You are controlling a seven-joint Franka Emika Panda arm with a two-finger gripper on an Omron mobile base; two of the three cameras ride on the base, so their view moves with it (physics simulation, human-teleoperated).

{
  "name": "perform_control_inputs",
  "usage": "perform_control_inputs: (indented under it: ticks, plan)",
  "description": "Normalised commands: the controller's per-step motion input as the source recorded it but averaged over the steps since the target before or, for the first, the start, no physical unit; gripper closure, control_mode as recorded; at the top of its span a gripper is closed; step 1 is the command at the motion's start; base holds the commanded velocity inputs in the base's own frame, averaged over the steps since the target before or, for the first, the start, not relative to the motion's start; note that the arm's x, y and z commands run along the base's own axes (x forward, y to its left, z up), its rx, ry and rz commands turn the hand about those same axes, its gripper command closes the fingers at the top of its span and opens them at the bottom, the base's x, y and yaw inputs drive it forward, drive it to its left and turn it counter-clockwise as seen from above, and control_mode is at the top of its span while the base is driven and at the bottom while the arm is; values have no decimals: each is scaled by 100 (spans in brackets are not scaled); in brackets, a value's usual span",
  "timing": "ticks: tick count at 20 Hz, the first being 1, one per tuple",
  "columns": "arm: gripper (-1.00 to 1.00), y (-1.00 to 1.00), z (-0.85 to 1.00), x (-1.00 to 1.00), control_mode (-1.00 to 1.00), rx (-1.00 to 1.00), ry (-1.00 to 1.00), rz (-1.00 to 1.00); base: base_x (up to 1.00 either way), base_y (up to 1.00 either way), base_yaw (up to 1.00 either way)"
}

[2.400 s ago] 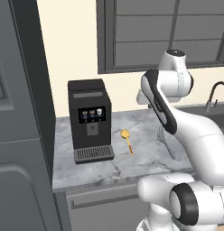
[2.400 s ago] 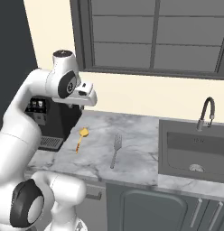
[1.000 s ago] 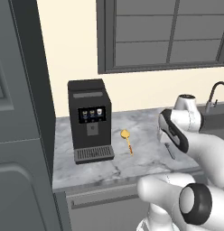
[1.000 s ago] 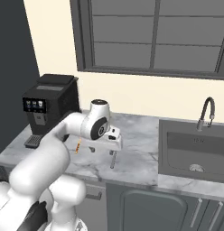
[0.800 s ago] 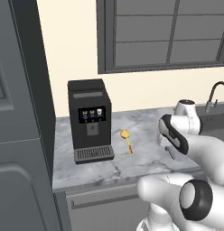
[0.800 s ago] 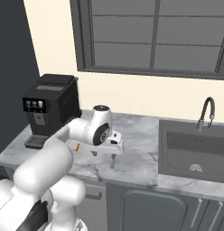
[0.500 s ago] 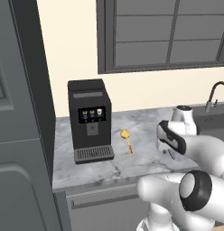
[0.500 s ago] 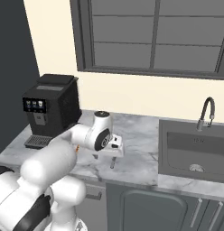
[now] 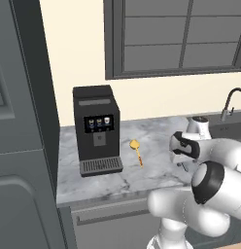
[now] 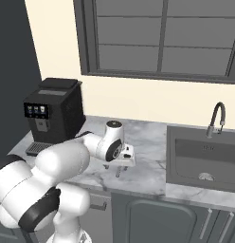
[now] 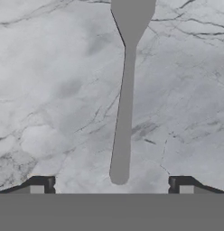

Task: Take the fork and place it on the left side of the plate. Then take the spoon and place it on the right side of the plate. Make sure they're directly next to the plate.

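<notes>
The fork (image 11: pixel 125 90) lies flat on the marble counter (image 11: pixel 50 90), its tines cut off at the top edge of the hand view — the handle end sits between the 2 spread fingertips of the gripper (image 11: pixel 111 182), jaws wide apart, holding nothing. In the left base view the yellow spoon (image 9: pixel 137 151) lies on the counter beside the coffee machine (image 9: pixel 95 129); the arm hides it from the right base view, where the sink (image 10: pixel 204 156) shows.

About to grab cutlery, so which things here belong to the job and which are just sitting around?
Job: fork lying between the open gripper fingertips; yellow spoon on the counter.
Just there: coffee machine, sink, tap, window.
</notes>
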Motion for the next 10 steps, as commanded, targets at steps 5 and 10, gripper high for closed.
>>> perform_control_inputs:
  ticks: [5, 10]
  plan:
    - [-100, -1, -18, 16, -100, 0, 0, 3, 0, 0, 0]
    - [-100, 0, -18, 16, -100, 0, 0, 1, 0, 0, 0]
